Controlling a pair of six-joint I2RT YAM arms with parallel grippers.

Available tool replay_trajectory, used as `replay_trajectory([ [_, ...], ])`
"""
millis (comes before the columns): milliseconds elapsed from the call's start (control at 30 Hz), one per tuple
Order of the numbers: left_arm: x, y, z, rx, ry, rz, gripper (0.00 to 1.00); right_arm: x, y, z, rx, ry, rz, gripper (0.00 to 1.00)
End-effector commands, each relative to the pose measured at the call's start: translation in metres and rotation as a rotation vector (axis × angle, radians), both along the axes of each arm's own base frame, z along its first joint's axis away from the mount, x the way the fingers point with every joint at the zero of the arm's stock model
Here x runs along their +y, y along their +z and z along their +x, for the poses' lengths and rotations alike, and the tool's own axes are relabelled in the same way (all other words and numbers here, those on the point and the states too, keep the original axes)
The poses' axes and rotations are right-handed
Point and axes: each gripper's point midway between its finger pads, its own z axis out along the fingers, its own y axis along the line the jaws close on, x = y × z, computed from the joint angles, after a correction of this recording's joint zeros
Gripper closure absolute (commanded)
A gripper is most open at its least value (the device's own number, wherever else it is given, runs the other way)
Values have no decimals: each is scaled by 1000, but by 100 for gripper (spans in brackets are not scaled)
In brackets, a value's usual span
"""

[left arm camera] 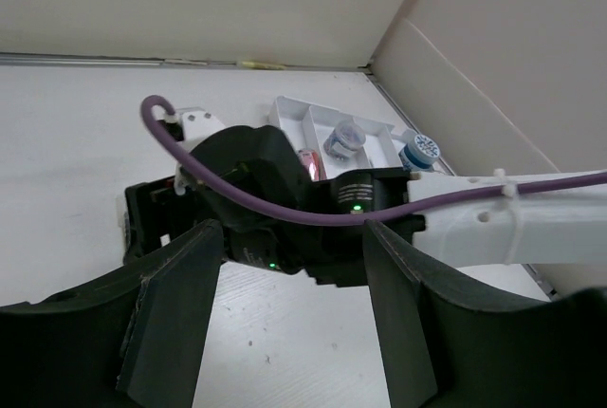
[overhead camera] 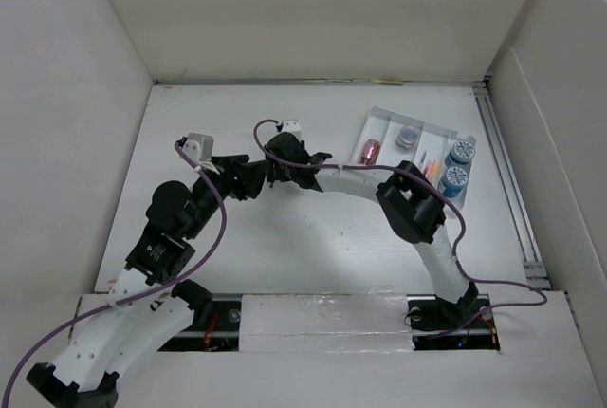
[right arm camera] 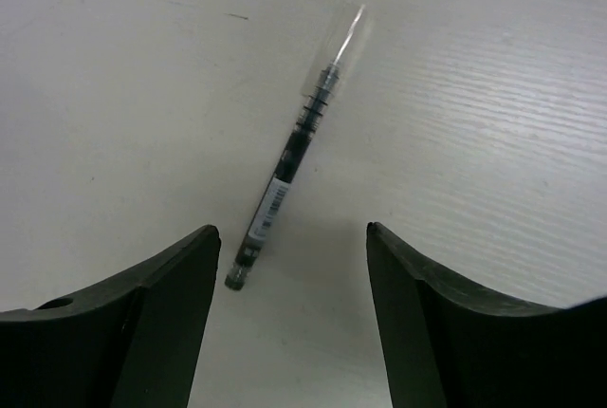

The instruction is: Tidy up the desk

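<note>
The desk (overhead camera: pixel 332 247) is a plain white tabletop inside white panel walls. A black pen with a clear cap (right arm camera: pixel 289 157) lies flat on it, slanting from lower left to upper right. My right gripper (right arm camera: pixel 292 232) is open above the desk, and the pen's butt end sits just ahead of its left finger (right arm camera: pixel 171 304). In the top view the right gripper (overhead camera: pixel 281 157) hangs over the middle-left of the desk and hides the pen. My left gripper (overhead camera: pixel 242 178) is open and empty right beside it, facing the right wrist, which fills the space past its fingers (left arm camera: pixel 180 304).
A small white compartmented tray (overhead camera: pixel 389 112) stands at the back right. It holds a pink item (overhead camera: pixel 369 151), a grey-capped jar (overhead camera: pixel 408 136), two blue-capped jars (overhead camera: pixel 458 153) and orange pens (overhead camera: pixel 432 167). The tray also shows in the left wrist view (left arm camera: pixel 289 109). Purple cables loop over both arms.
</note>
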Motion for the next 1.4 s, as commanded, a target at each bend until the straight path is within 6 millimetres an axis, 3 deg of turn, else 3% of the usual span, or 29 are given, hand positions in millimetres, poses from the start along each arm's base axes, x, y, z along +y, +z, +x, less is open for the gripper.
replay_trajectory([
  [0,1,25,-5,-66,-9,-45,44,11,-28,-3,78,28,-55,32],
  [133,0,25,-6,-69,-13,-44,43,21,-30,-5,62,40,-63,37],
  [233,2,26,-5,-70,-3,-46,44,17,-32,-5,67,26,-86,60],
  [267,2,26,-6,-72,-5,-45,44,13,-35,-8,77,25,-101,76],
  [300,2,26,-6,-72,-6,-45,44,13,-35,-8,77,25,-101,77],
  [400,2,27,-6,-73,-6,-46,44,4,-37,-13,82,18,-114,94],
  [500,2,26,-6,-70,-6,-45,44,-11,-37,-18,85,0,-104,100],
  [533,2,25,-5,-68,-6,-45,44,-21,-33,-19,73,-21,-82,100],
  [567,1,26,-6,-70,-9,-45,44,-17,-29,-15,55,-21,-61,100],
  [700,1,24,-4,-63,-6,-41,44,-34,-5,-21,17,-31,49,100],
  [733,0,23,-3,-60,-7,-41,44,-50,-1,-15,21,-68,67,100],
  [767,-1,24,-4,-61,-15,-39,44,-58,18,-14,-15,-77,130,100],
  [867,0,24,-3,-62,-9,-40,44,-87,50,-12,-59,-99,240,100],
  [933,-1,22,-2,-57,-9,-37,44,-101,63,-14,-81,-107,278,100],
  [1067,-3,23,-4,-59,-24,-39,44,-157,84,-16,-138,-210,309,100],
  [1133,-3,22,-3,-56,-20,-39,44,-188,86,-24,-142,-278,316,100],
  [1300,-4,24,-5,-62,-34,-43,44,-274,65,-32,-113,-438,340,100],
  [1367,-4,23,-4,-57,-29,-42,44,-291,55,-41,-90,-456,364,100],
])
